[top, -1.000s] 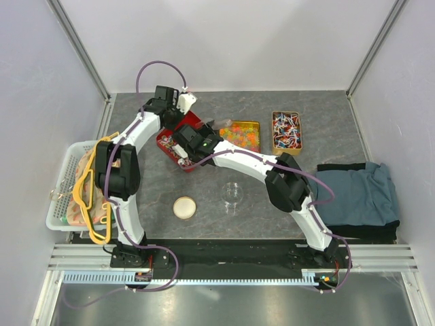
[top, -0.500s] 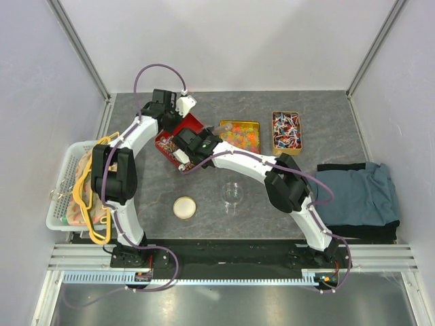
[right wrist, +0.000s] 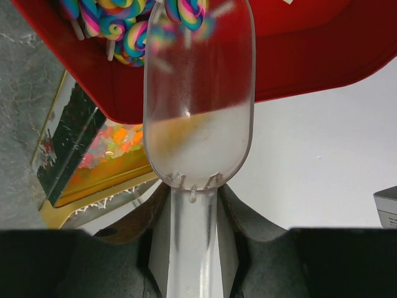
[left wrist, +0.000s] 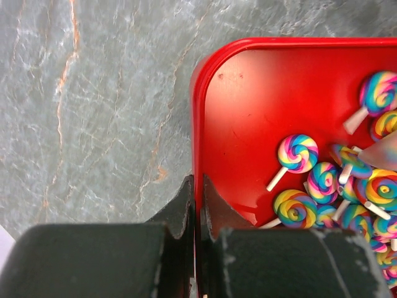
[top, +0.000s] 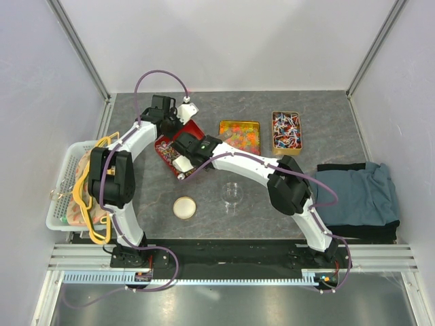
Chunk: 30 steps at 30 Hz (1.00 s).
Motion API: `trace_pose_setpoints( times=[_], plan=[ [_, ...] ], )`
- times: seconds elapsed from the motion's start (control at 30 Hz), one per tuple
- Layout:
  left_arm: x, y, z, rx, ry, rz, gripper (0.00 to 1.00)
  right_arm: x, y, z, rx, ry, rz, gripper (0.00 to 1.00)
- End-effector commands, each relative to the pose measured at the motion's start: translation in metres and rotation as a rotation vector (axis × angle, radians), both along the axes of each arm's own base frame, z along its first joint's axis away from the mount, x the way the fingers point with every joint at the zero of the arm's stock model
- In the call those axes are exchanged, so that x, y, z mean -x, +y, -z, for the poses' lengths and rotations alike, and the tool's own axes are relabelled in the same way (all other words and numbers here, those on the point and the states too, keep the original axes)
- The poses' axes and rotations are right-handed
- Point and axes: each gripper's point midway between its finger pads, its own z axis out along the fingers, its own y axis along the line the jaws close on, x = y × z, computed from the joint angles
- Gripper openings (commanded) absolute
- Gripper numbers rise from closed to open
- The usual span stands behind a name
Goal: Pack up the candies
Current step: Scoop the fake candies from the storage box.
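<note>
A red tin (top: 165,145) holds the candies, which show as rainbow swirl lollipops (left wrist: 298,153) heaped at one end. My left gripper (left wrist: 197,186) is shut on the tin's rim (left wrist: 197,118), one finger inside and one outside; it also shows in the top view (top: 179,121). My right gripper (right wrist: 193,198) is shut on the handle of a clear plastic scoop (right wrist: 198,112). The scoop's tip is in among the lollipops (right wrist: 124,34) in the tin (right wrist: 298,56), and its bowl looks empty. In the top view the right gripper (top: 184,160) is over the tin's near end.
A gold tin (top: 239,134) of bright gummies and another gold tin (top: 286,131) of small red, white and purple sweets stand at the back. A clear jar (top: 232,193) and its lid (top: 184,207) sit in front. A white basket (top: 68,183) with hangers stands left, a blue cloth (top: 357,193) right.
My right gripper with the scoop has moved towards the near left along the red tin. My left gripper has shifted slightly towards the front, still holding the rim.
</note>
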Motion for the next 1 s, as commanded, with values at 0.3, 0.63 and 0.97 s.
trace_pose_setpoints(
  times=[0.3,0.63,0.97],
  plan=[
    [-0.030,-0.032,-0.107,0.140,-0.355,0.131,0.02,0.050,0.013,0.045,-0.096,0.344,-0.054,0.00],
    [-0.027,-0.031,-0.115,0.179,-0.386,0.106,0.02,0.046,0.026,0.064,-0.258,0.385,0.054,0.00],
    [-0.024,-0.030,-0.120,0.209,-0.390,0.081,0.02,0.040,0.042,0.072,-0.399,0.333,0.104,0.00]
  ],
)
